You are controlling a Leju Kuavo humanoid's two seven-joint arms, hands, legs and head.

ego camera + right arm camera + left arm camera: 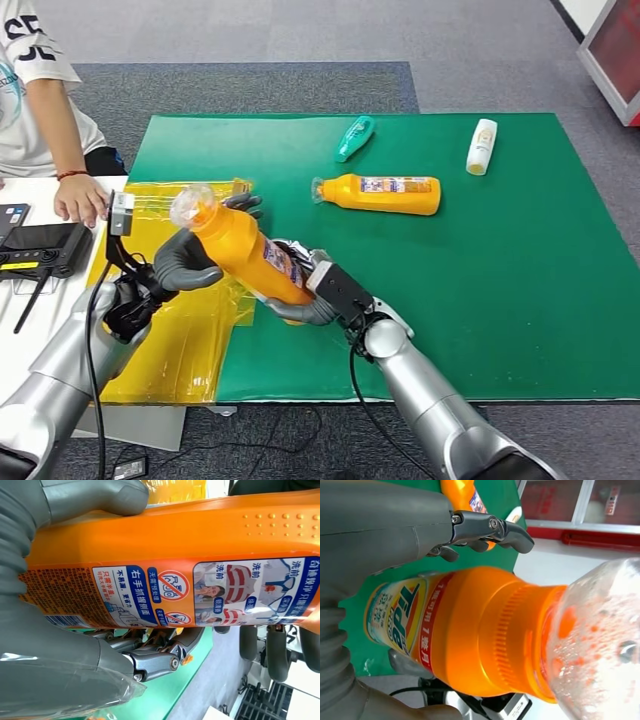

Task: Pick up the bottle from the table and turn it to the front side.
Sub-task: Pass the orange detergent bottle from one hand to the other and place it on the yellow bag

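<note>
An orange detergent bottle (pixel 241 245) with a clear cap (pixel 192 205) is held tilted above the table's left part. My right hand (pixel 306 305) grips its base end, fingers wrapped under the back label (pixel 170 595). My left hand (pixel 181 262) is around the bottle's upper body, with the thumb lying on the near side. Its fingers (pixel 486 530) stretch straight along the far side, and a gap shows between them and the bottle (pixel 471 630). The front label (pixel 399 620) faces the left wrist camera. My right hand (pixel 56 665) covers the bottle's (pixel 170 535) lower end.
A second orange bottle (pixel 385 193), a green bottle (pixel 354 138) and a white bottle (pixel 481 146) lie on the green mat (pixel 490 300). A yellow plastic sheet (pixel 181 340) lies below the held bottle. A person's hand (pixel 81 198) rests beside a black device (pixel 41 245) at the left.
</note>
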